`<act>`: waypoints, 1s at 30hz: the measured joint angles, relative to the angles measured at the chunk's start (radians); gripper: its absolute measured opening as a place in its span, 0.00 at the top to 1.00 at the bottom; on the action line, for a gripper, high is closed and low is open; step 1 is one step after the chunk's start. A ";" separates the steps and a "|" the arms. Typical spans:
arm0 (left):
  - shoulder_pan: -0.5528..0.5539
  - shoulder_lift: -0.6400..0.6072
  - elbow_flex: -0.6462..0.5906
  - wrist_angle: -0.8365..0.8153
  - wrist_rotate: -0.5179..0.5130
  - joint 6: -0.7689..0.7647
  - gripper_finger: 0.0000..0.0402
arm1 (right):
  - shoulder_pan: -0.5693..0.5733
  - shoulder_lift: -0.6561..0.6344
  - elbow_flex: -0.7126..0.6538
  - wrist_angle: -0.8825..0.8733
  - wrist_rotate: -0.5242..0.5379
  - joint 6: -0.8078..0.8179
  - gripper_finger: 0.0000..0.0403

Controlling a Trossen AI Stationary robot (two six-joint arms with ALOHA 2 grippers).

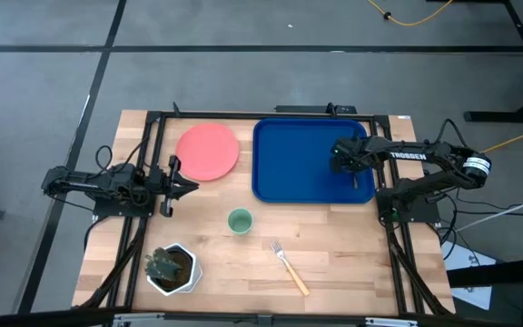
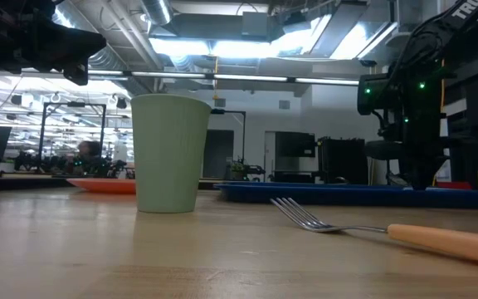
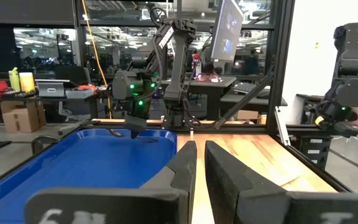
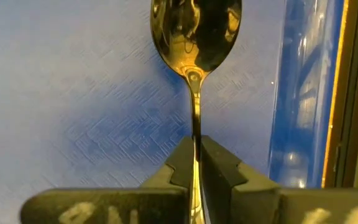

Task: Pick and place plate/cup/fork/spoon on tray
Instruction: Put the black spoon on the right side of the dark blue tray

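Note:
My right gripper (image 1: 338, 160) is over the right part of the deep-blue tray (image 1: 289, 173) and is shut on the dark spoon (image 4: 196, 37). The spoon's oval bowl sticks out past my fingertips above the tray floor. The coral-pink plate (image 1: 208, 151) lies flat on the table left of the tray. The pale green cup (image 1: 240, 221) stands upright in front of the tray. The tan-handled fork (image 1: 290, 267) lies flat near the front edge. My left gripper (image 1: 187, 187) is shut and empty, beside the plate's near-left rim. My right gripper pinches the spoon's thin handle (image 4: 196, 134) between its two fingers (image 4: 219, 163), a short way behind the bowl. The fingers lie along the handle, and the bowl points away from them. I cannot tell whether the spoon touches the tray.
A white pot with a plant (image 1: 171, 268) stands at the near left corner. Black frame rails (image 1: 152, 136) run along the table's left, right and far sides. The low view shows the cup (image 2: 169, 154) and the fork (image 2: 347, 226) close to the camera.

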 joint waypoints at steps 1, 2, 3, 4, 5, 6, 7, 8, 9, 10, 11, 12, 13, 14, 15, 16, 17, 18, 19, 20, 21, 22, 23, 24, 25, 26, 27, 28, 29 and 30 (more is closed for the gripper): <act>0.000 0.000 0.000 0.000 0.000 0.000 0.93 | 0.000 0.000 0.000 0.000 0.000 0.010 0.94; 0.000 0.000 0.000 0.000 0.000 0.000 0.93 | 0.000 0.000 0.000 0.000 0.000 0.022 0.94; 0.000 0.000 0.000 0.000 0.000 0.000 0.93 | 0.000 0.000 0.000 0.000 -0.001 0.029 0.94; 0.000 0.000 0.000 0.000 0.000 0.000 0.93 | 0.000 0.000 0.000 0.000 -0.001 0.035 0.94; 0.000 0.000 0.000 0.000 0.000 0.000 0.93 | 0.000 0.000 0.000 0.000 -0.001 0.045 0.94; 0.000 0.000 0.000 0.000 0.000 0.000 0.93 | 0.000 0.000 0.000 0.000 0.000 0.050 0.94; 0.000 0.000 0.000 0.000 0.000 0.000 0.93 | 0.001 0.000 0.000 0.000 -0.001 0.049 0.94; 0.000 0.000 0.000 0.000 0.000 0.000 0.93 | 0.005 0.000 0.000 0.002 -0.004 0.041 0.94; 0.000 0.000 0.000 0.000 0.000 0.001 0.93 | 0.011 0.000 0.000 0.006 -0.005 0.028 0.94; 0.000 0.000 0.000 0.000 0.000 0.001 0.93 | 0.017 0.000 0.000 0.013 -0.008 0.026 0.94; 0.000 0.000 0.000 0.000 0.000 0.001 0.93 | 0.022 0.000 0.000 0.021 -0.014 0.026 0.94; 0.000 0.000 0.000 0.000 0.000 0.001 0.93 | 0.025 0.000 0.000 0.029 -0.016 0.026 0.94; 0.000 0.000 0.000 0.000 0.000 0.001 0.93 | 0.029 0.000 0.001 0.034 -0.016 0.026 0.94; 0.000 0.000 0.000 0.000 0.000 0.001 0.93 | 0.031 0.000 0.001 0.036 -0.016 0.026 0.94; 0.000 0.000 0.000 0.000 0.000 0.001 0.93 | 0.032 0.000 0.001 0.035 -0.016 0.026 0.94; 0.000 0.000 0.000 0.000 0.000 0.001 0.93 | 0.032 0.000 0.001 0.033 -0.016 0.026 0.94; 0.000 0.000 0.000 0.000 0.000 0.001 0.93 | 0.032 0.000 0.001 0.029 -0.015 0.026 0.94; 0.000 0.000 0.000 0.000 0.000 0.001 0.93 | 0.032 0.000 0.001 0.023 -0.010 0.032 0.94; 0.000 0.000 0.000 0.000 0.000 0.001 0.93 | 0.032 0.000 0.001 0.014 0.000 0.049 0.94; 0.000 0.000 0.000 0.000 0.000 0.001 0.93 | 0.032 0.000 0.001 0.006 0.011 0.055 0.94; 0.000 0.000 0.000 0.000 0.000 0.001 0.93 | 0.032 0.000 0.001 0.003 0.018 0.055 0.94; 0.000 0.000 0.000 0.000 0.000 0.001 0.93 | 0.032 0.000 0.001 0.004 0.021 0.052 0.94; 0.000 0.000 0.000 0.000 0.000 0.001 0.93 | 0.032 0.000 0.001 0.005 0.023 0.051 0.94; 0.000 0.000 0.000 0.000 0.000 0.001 0.93 | 0.032 0.000 0.001 0.004 0.027 0.052 0.94; 0.000 0.000 0.000 0.000 0.000 0.001 0.93 | 0.032 0.000 0.001 0.004 0.030 0.052 0.94; 0.000 0.000 0.000 0.000 0.000 0.001 0.93 | 0.032 0.000 0.001 0.005 0.029 0.052 0.94; 0.000 0.000 0.000 0.000 0.000 0.001 0.93 | 0.032 0.000 0.001 0.005 0.030 0.052 0.94; 0.000 0.000 0.000 0.000 0.000 0.001 0.93 | 0.032 0.000 0.001 0.005 0.030 0.052 0.94; 0.000 0.000 0.000 0.000 0.000 0.001 0.93 | 0.032 0.000 0.001 0.005 0.030 0.052 0.94; 0.000 0.000 0.000 0.000 0.000 0.001 0.93 | 0.032 0.000 0.001 0.005 0.030 0.052 0.94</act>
